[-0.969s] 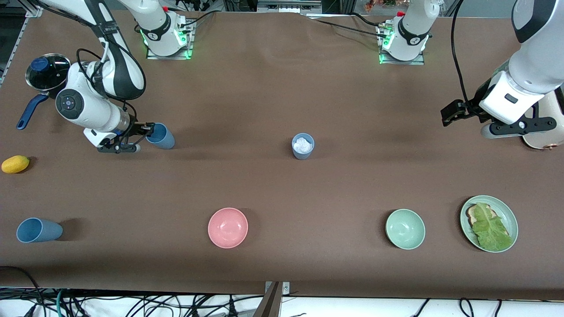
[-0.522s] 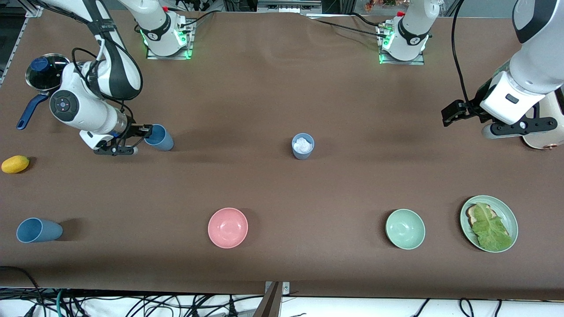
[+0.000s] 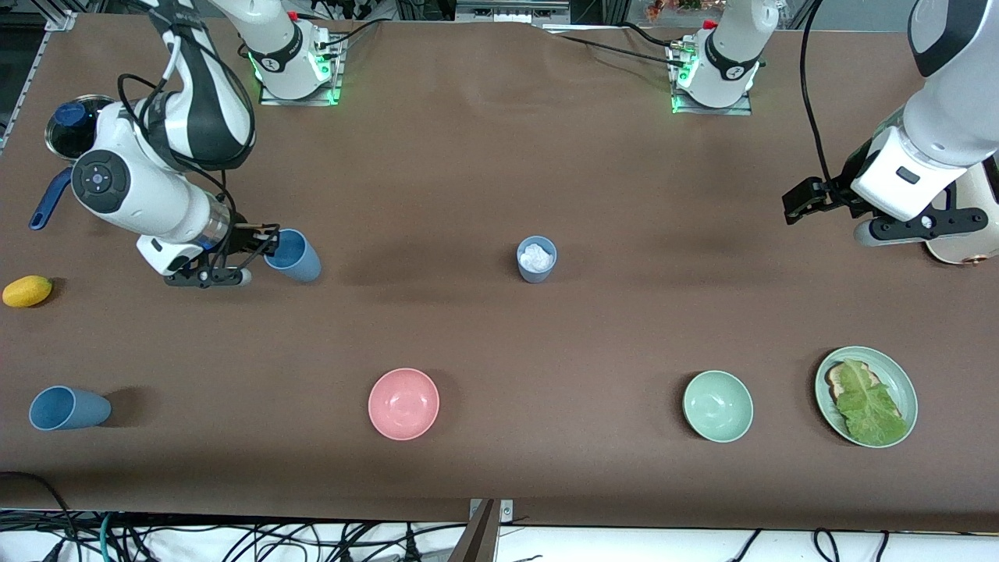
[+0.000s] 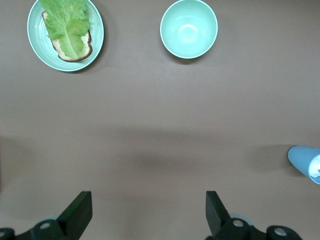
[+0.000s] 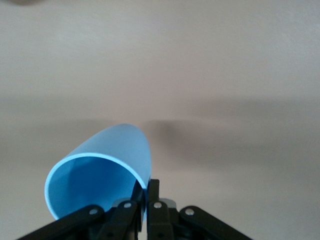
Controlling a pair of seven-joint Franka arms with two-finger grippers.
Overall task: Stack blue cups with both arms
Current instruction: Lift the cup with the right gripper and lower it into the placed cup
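My right gripper (image 3: 265, 240) is shut on the rim of a blue cup (image 3: 294, 255) and holds it tilted well above the table at the right arm's end; in the right wrist view the cup (image 5: 102, 170) is pinched between the fingers (image 5: 152, 192) by its wall. A second blue cup (image 3: 536, 258) stands upright at the table's middle with white crumpled stuff inside; it also shows in the left wrist view (image 4: 306, 162). A third blue cup (image 3: 66, 408) lies on its side near the front corner at the right arm's end. My left gripper (image 3: 804, 201) is open, empty, and waits high over the left arm's end.
A pink bowl (image 3: 403, 403), a green bowl (image 3: 718, 406) and a green plate with bread and lettuce (image 3: 866, 396) sit along the front. A lemon (image 3: 27, 290) and a blue-handled black pot (image 3: 70, 129) sit at the right arm's end.
My right gripper has lifted and tilted the blue cup and carried it a little toward the front camera and the table's middle. The left arm has not moved.
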